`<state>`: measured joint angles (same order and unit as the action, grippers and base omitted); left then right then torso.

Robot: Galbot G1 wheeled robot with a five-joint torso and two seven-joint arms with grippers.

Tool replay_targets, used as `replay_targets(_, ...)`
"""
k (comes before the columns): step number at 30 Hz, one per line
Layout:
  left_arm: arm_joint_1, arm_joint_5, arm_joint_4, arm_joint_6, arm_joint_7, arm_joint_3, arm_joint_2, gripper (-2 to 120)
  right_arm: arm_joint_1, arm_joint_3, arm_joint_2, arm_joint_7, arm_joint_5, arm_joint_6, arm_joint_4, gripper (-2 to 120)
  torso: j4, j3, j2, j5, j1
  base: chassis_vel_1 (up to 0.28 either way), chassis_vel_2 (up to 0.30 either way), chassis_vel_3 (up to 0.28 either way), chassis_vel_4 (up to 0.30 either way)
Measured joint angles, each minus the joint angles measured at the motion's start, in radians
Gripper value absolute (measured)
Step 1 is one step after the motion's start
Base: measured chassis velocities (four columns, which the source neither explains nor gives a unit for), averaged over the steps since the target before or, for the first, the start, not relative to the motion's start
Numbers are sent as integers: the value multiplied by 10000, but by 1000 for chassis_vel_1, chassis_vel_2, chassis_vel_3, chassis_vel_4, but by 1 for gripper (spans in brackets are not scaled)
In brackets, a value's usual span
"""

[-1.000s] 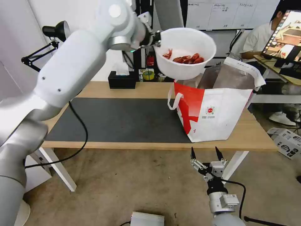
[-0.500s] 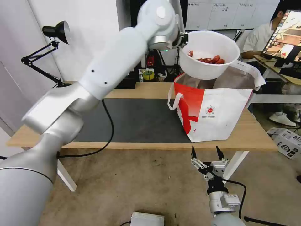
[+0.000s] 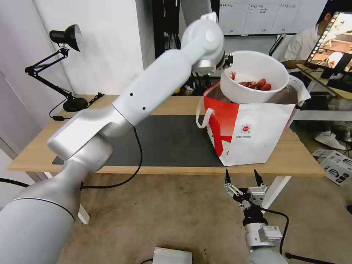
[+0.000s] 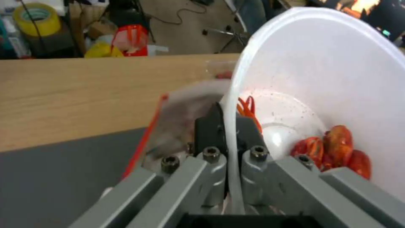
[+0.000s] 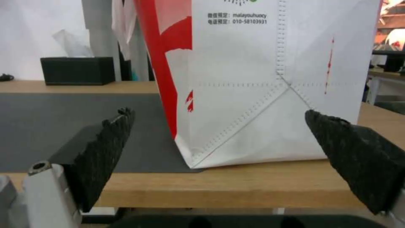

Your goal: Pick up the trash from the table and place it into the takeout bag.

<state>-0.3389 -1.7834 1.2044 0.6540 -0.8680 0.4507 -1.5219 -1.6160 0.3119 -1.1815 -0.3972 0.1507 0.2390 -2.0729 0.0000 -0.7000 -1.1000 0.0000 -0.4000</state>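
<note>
My left gripper (image 3: 228,61) is shut on the rim of the white bowl (image 3: 256,79), the trash in hand, with red crayfish shells (image 3: 258,84) inside. The bowl hangs in the open mouth of the takeout bag (image 3: 253,130), its bottom just below the bag's rim. In the left wrist view the black fingers (image 4: 211,128) pinch the thin bowl wall (image 4: 320,72), and the shells (image 4: 335,150) lie low in the bowl. The bag stands at the right end of the table (image 3: 300,157). My right gripper (image 3: 242,175) is held open in front of the table's front edge, facing the bag (image 5: 270,82).
A dark grey mat (image 3: 165,141) covers the table's middle. A black desk lamp (image 3: 66,36) stands at the back left. In the right wrist view a black tissue box (image 5: 78,70) sits at the table's far side. A cardboard box (image 3: 335,165) lies on the floor at right.
My left arm has carried the bowl rightward and down, from above the bag's left corner into its open mouth. The right gripper has stayed put.
</note>
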Motion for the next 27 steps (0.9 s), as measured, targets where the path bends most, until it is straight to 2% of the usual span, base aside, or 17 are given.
replay_targets(5,21,-184,344,-4,-89,257,57,0,-3,16,-25,-6,1,4,47,99,-1,0,0,0,0,0,0,0,0)
replay_targets(9,59,-620,882,-5,-241,673,351,0,20,11,-71,-9,1,5,111,99,1,0,0,-1,1,0,0,0,0)
replay_targets(14,153,-686,926,-5,-255,905,383,0,68,-27,-104,-9,-2,5,137,99,0,0,0,-1,0,0,0,0,0)
replay_targets(17,196,-680,809,-6,-243,1007,309,0,95,-37,-117,-9,-4,5,142,99,1,0,0,-1,0,0,0,0,0)
replay_targets(27,185,-39,-379,86,215,1199,-273,0,30,14,-149,-9,-5,6,43,99,0,0,0,0,0,0,0,0,0)
